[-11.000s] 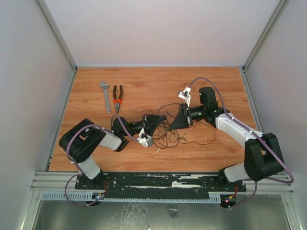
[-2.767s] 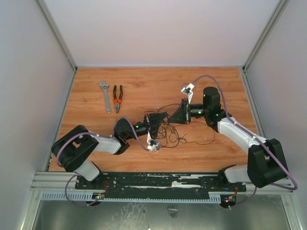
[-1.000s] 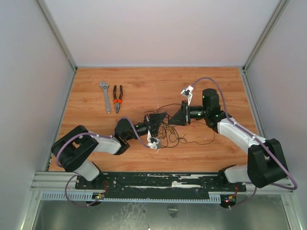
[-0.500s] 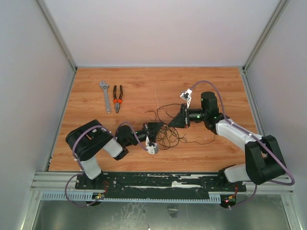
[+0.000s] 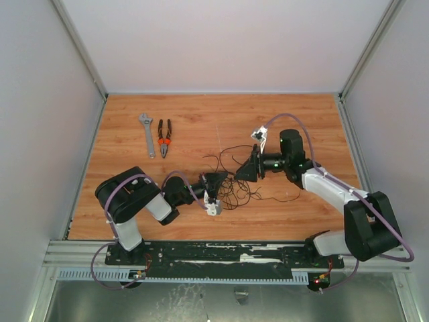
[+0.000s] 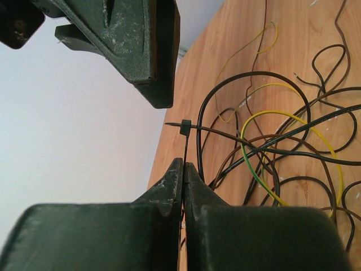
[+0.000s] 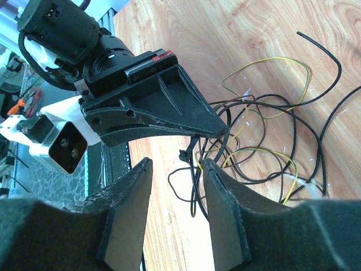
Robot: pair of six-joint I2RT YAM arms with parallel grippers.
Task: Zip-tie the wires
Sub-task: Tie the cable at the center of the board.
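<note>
left claw (image 6: 184, 169) pinched shut on zip tie (image 6: 185, 126) | right claw (image 7: 175, 167) stood open near it | wires (image 6: 249, 148) lay tangled on table (image 5: 201, 121)

One tangle of wires (image 5: 236, 186), its strands too interlaced to count; one zip tie (image 6: 185, 126); one wrench (image 5: 147, 134); one pair of pliers (image 5: 163, 137); two grippers, the left gripper (image 6: 184, 166) and the right gripper (image 7: 176, 164); one table (image 5: 201, 114)
</note>
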